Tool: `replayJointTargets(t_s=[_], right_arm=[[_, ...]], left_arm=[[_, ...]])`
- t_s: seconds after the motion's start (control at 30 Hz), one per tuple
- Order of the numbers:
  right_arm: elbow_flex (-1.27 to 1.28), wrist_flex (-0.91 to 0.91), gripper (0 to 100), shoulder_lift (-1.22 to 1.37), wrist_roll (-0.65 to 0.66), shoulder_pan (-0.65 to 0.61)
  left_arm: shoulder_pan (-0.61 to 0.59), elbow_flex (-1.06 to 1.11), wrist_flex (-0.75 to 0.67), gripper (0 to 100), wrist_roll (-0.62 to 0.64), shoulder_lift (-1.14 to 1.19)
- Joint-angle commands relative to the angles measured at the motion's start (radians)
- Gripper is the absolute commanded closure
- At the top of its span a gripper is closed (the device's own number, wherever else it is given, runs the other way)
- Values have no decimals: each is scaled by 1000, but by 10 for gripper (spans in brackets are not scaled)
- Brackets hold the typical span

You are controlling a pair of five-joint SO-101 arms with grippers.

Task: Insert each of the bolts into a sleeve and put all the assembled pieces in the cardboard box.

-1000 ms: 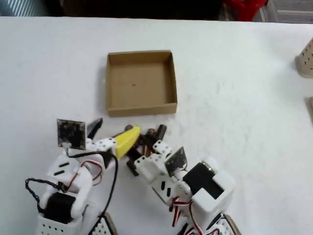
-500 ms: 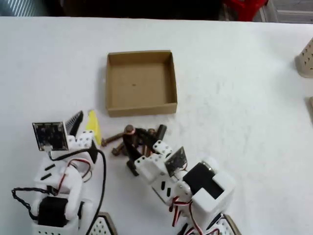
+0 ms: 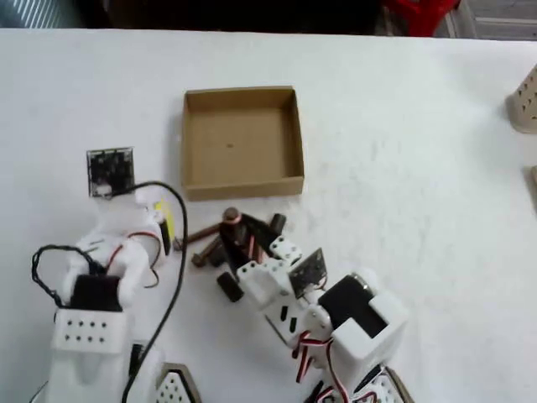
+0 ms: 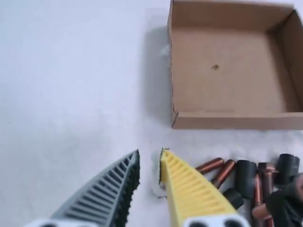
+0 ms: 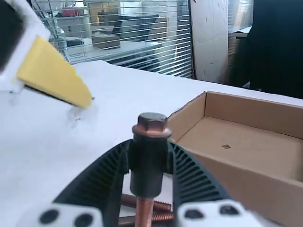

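My right gripper (image 3: 235, 232) is shut on a black sleeve with a copper bolt (image 5: 150, 126) standing through it, held just in front of the cardboard box (image 3: 242, 186). The right wrist view has its fingers (image 5: 106, 182) clamping the sleeve, with the box (image 5: 246, 175) close behind. Loose copper bolts (image 3: 197, 238) and black sleeves (image 3: 275, 223) lie on the table under and beside that gripper. To the left of the pile, my left gripper (image 4: 150, 158) is narrowly open and holds nothing. Beside its yellow finger (image 4: 189, 191) lie bolts (image 4: 211, 165) and a sleeve (image 4: 246, 171); the box (image 4: 236, 120) is beyond.
The box is empty inside. Another black sleeve (image 3: 228, 287) lies beside the right gripper. A beige perforated object (image 3: 524, 101) stands at the table's right edge. White tabletop stretches open to the left and right of the box.
My left gripper drew back from the bolt held by the right gripper and swung left, away from the pile. The right gripper kept its hold and shifted slightly toward the box.
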Motion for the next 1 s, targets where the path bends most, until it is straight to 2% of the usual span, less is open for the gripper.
replayJointTargets(t_s=[0.0, 0.27, 0.4, 0.5, 0.73, 0.97], right_arm=[[-8, -4, 983, -35, 5, 13], [0, 19, 983, -102, 5, 44], [9, 162, 983, -209, 5, 61], [25, 289, 983, -320, 5, 62], [29, 638, 983, -624, 5, 153], [-2, 1164, 983, -1004, 5, 223]], left_arm=[[-27, 2, 2, 892, 3, 85], [-96, 104, 86, 891, -9, 61], [-130, 189, 29, 891, -121, 59], [-166, 259, -61, 893, -166, 59], [-255, 259, -80, 893, -164, 58], [-285, 258, -80, 890, -170, 58]])
